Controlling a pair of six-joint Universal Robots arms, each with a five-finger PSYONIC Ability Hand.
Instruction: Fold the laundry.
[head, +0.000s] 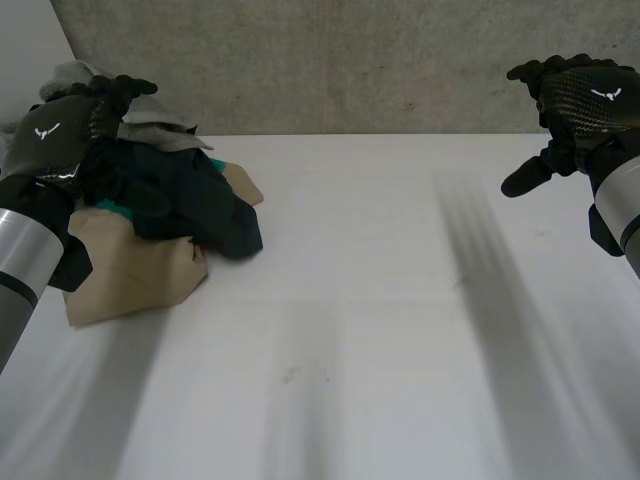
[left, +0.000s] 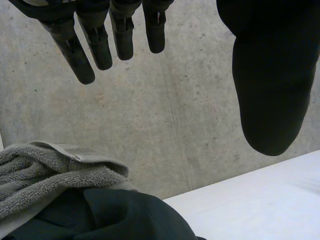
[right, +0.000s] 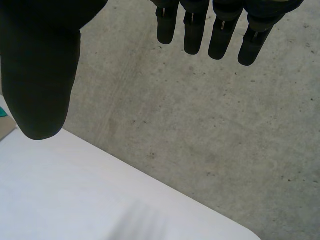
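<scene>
Left hand (head: 60, 125) hung over the laundry pile (head: 170, 215) at the table's (head: 400, 330) far-left corner, fingers straight, gripping nothing. Pile sat heaped: grey towel (left: 45, 170), dark garment (head: 190, 200), tan cloth (head: 140, 275). Right hand (head: 580, 100) was raised far right, fingers relaxed, empty.

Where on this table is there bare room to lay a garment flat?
The white table is bare from the laundry pile across to its right side, and along the near edge. Crowded at the far left, where the pile lies below the left robot hand.
</scene>
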